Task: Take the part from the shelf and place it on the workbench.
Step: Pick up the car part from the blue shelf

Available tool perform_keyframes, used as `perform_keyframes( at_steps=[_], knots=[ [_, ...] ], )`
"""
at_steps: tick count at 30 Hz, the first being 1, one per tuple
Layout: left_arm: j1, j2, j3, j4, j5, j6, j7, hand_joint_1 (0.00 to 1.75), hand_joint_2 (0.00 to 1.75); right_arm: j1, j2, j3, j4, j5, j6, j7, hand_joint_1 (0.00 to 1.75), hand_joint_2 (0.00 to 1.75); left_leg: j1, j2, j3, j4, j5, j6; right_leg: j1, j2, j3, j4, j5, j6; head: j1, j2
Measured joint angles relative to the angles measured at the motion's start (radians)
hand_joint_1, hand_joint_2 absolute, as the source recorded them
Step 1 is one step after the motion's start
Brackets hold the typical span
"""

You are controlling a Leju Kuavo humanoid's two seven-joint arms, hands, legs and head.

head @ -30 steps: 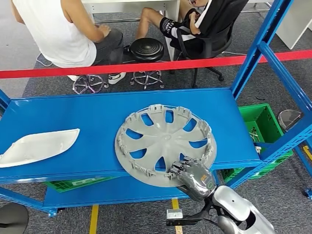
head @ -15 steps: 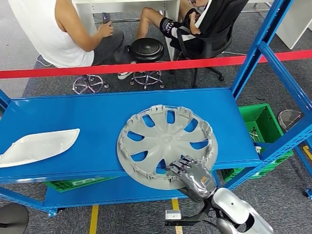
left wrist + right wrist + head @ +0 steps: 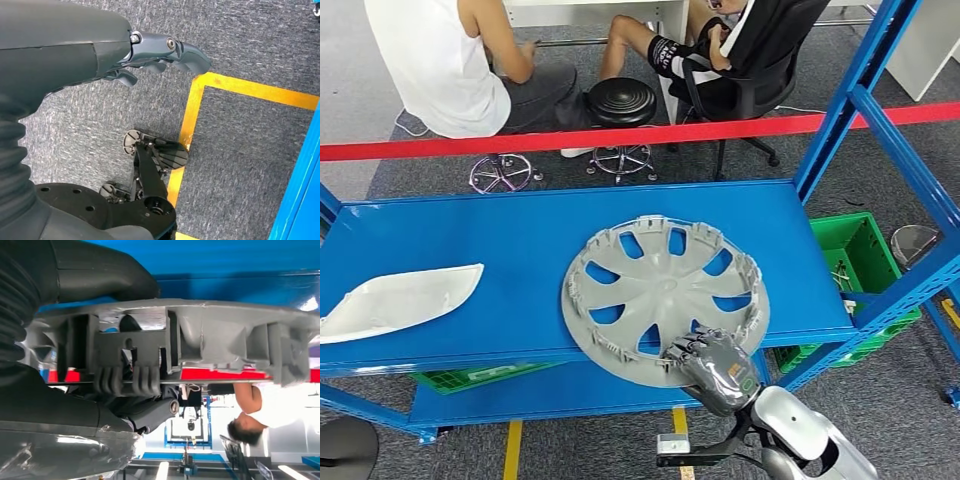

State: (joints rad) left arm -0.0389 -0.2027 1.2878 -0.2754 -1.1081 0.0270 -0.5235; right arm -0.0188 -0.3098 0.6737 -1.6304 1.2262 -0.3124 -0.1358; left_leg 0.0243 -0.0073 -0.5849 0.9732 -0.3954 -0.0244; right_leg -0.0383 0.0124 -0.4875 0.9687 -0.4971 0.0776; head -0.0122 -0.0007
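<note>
The grey wheel cover [image 3: 665,299] lies flat on the blue shelf [image 3: 509,250], its near rim overhanging the front edge. The right hand [image 3: 716,369] holds that rim, fingers [image 3: 126,380] curled over it. The left hand [image 3: 158,50] hangs above the carpet, fingers loosely extended, holding nothing.

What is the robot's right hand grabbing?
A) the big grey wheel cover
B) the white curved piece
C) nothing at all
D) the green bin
A: the right hand grips the near rim of the grey wheel cover, which sticks out over the front edge of the blue shelf.
</note>
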Motion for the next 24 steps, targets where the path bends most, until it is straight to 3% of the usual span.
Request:
perform_keyframes(
  at_steps=[15,24],
  knots=[
    [0.000,0.001,0.004,0.000,-0.001,0.001,-0.026,0.00,1.75,0.010,0.000,0.000,-0.006,0.011,-0.033,-0.008,1.75,1.75,0.000,0.000,0.000,0.000,0.000,0.000,0.000,0.000,0.000,0.000,0.000,0.000,0.000,0.000],
    [-0.001,0.002,0.020,0.000,0.004,0.038,-0.018,0.00,1.75,0.043,0.017,-0.003,-0.023,0.018,-0.113,-0.017,1.75,1.75,-0.004,-0.001,-0.002,0.005,-0.004,0.004,-0.003,0.000,0.001,-0.003,0.000,0.002,0.000,0.000]
  ],
)
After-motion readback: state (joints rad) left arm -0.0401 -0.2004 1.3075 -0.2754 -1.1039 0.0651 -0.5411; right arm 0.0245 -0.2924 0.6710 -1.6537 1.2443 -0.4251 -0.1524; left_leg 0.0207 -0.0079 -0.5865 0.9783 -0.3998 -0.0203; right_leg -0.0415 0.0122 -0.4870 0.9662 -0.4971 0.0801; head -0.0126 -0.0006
